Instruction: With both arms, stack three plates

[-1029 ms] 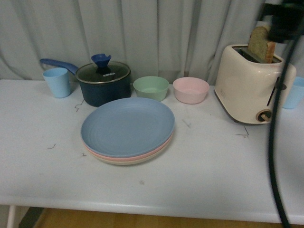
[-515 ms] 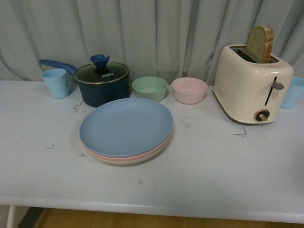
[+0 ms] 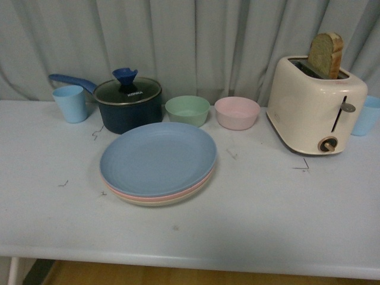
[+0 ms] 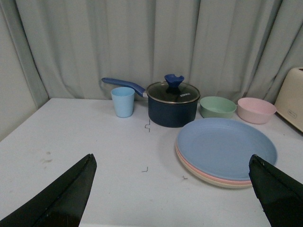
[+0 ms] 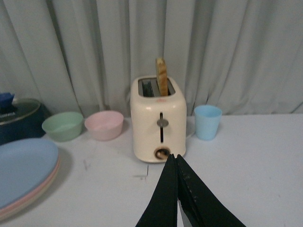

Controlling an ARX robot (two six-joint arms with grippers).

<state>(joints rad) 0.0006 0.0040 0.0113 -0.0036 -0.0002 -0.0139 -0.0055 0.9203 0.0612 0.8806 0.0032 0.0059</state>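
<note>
The three plates lie in one stack in the middle of the white table: the blue plate (image 3: 157, 157) on top, the pink plate (image 3: 178, 195) under it, the beige plate (image 3: 155, 202) at the bottom, only their rims showing. The stack also shows in the left wrist view (image 4: 225, 147) and at the edge of the right wrist view (image 5: 23, 168). No arm shows in the front view. My left gripper (image 4: 173, 163) is open and empty, holding still clear of the stack. My right gripper (image 5: 173, 158) is shut and empty, in front of the toaster.
Behind the stack stand a dark blue lidded saucepan (image 3: 127, 104), a small green bowl (image 3: 187, 110) and a small pink bowl (image 3: 237, 112). A light blue cup (image 3: 70, 103) stands at the far left. A cream toaster (image 3: 314, 104) with a bread slice and another blue cup (image 5: 207, 121) stand right.
One second ago a black arm and its cable crossed the right side of the front view; they have withdrawn out of view. The plate stack has not moved.
</note>
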